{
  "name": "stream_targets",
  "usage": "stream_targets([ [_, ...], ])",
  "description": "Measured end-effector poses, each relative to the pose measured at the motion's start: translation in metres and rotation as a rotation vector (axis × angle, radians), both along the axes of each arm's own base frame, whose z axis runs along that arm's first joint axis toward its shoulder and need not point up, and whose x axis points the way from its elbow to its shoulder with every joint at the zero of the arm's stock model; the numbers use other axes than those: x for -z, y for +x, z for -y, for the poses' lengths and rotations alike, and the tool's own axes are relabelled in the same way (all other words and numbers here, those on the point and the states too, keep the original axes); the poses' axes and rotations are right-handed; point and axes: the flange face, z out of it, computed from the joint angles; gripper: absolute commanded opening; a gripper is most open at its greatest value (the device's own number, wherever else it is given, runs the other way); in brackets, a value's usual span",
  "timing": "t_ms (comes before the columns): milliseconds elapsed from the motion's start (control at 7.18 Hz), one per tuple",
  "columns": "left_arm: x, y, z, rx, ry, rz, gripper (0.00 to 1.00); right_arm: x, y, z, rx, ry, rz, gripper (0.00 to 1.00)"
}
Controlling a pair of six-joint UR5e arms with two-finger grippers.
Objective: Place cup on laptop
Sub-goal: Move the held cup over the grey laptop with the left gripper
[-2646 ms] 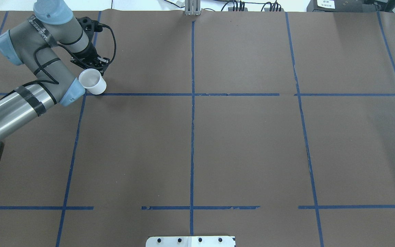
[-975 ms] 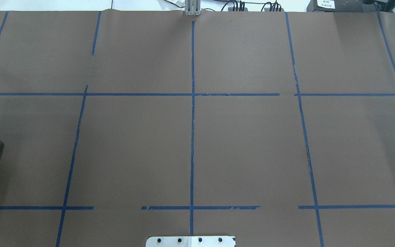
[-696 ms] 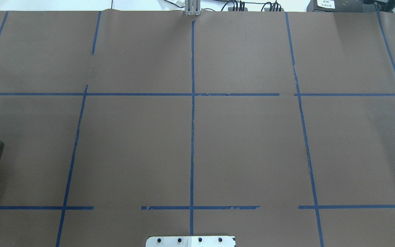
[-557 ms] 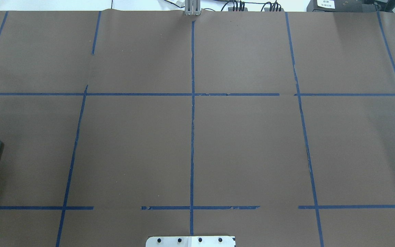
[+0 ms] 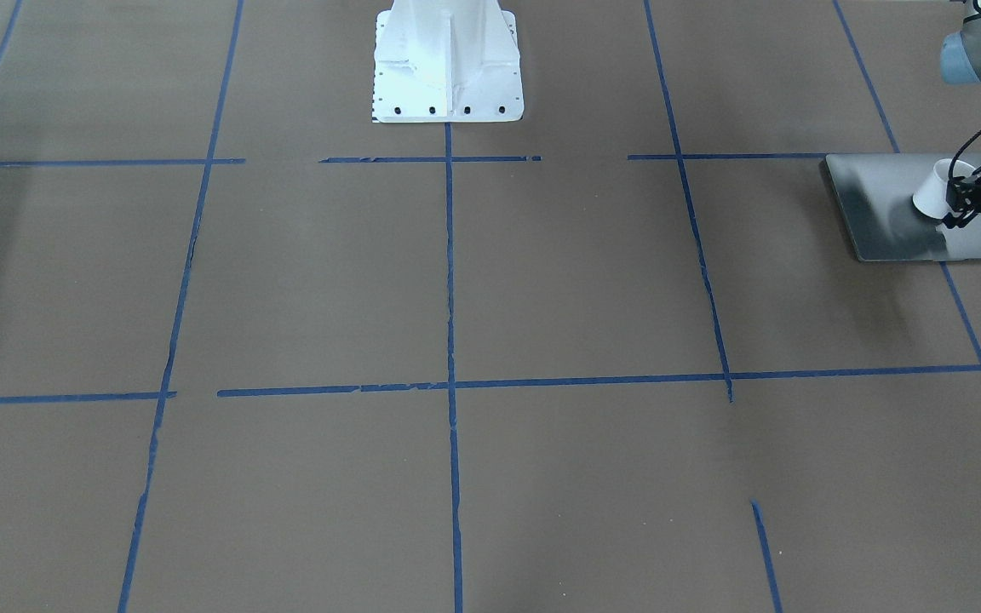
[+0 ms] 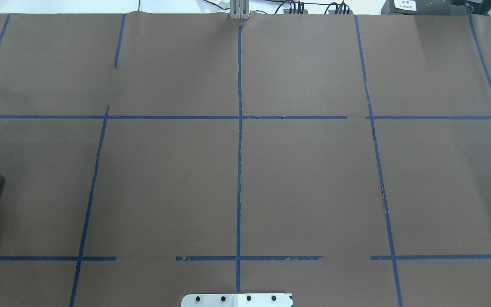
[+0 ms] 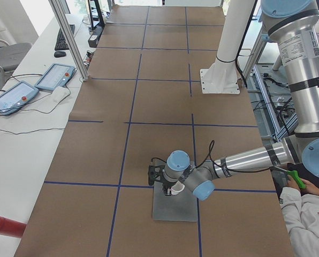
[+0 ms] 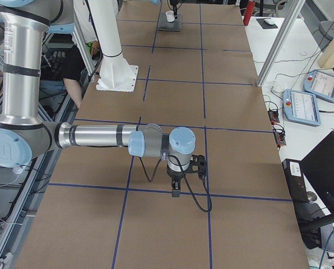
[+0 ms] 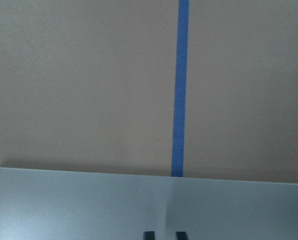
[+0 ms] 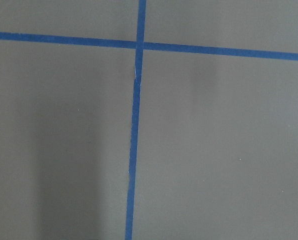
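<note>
brown table (image 5: 542, 281): cup (image 5: 932, 194) over laptop (image 5: 874, 204), gripped in left claw (image 5: 955, 209); right claw (image 8: 176, 189) empty, open or closed unclear.

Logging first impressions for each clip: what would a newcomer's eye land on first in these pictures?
The white cup draws the eye first, held tilted by the left gripper over the silver laptop at the table's end on the robot's left. Next comes the right gripper, pointing down at the brown paper beside a blue tape line, far from the cup.
</note>
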Motion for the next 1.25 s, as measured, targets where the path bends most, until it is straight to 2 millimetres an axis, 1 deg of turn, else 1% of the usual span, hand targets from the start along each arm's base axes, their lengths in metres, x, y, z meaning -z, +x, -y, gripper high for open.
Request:
stream_targets([
  [139,-0.001,0.0,-0.002,-0.007,-0.005,-0.005,0.64,0.0,0.0,0.0,0.0,0.0,0.0,1.0],
  [278,-0.001,0.001,-0.003,-0.011,-0.006,-0.008,0.94,0.0,0.0,0.0,0.0,0.0,0.0,1.0],
  [418,0.0,0.001,-0.003,-0.014,-0.003,-0.009,1.0,0.0,0.0,0.0,0.0,0.0,0.0,1.0],
  [696,0.007,0.003,0.002,-0.015,0.015,-0.014,1.0,0.0,0.0,0.0,0.0,0.001,0.0,1.0],
  [835,0.015,0.003,0.005,-0.023,0.034,-0.022,1.0,0.0,0.0,0.0,0.0,0.001,0.0,1.0],
  [975,0.028,0.001,0.009,-0.047,0.057,-0.037,1.0,0.0,0.0,0.0,0.0,0.001,0.0,1.0],
  [1114,0.044,-0.013,0.016,-0.065,0.081,-0.046,1.0,0.0,0.0,0.0,0.0,0.001,0.0,1.0],
  [1253,0.062,-0.039,0.025,-0.071,0.113,-0.025,1.0,0.0,0.0,0.0,0.0,0.001,0.0,1.0],
])
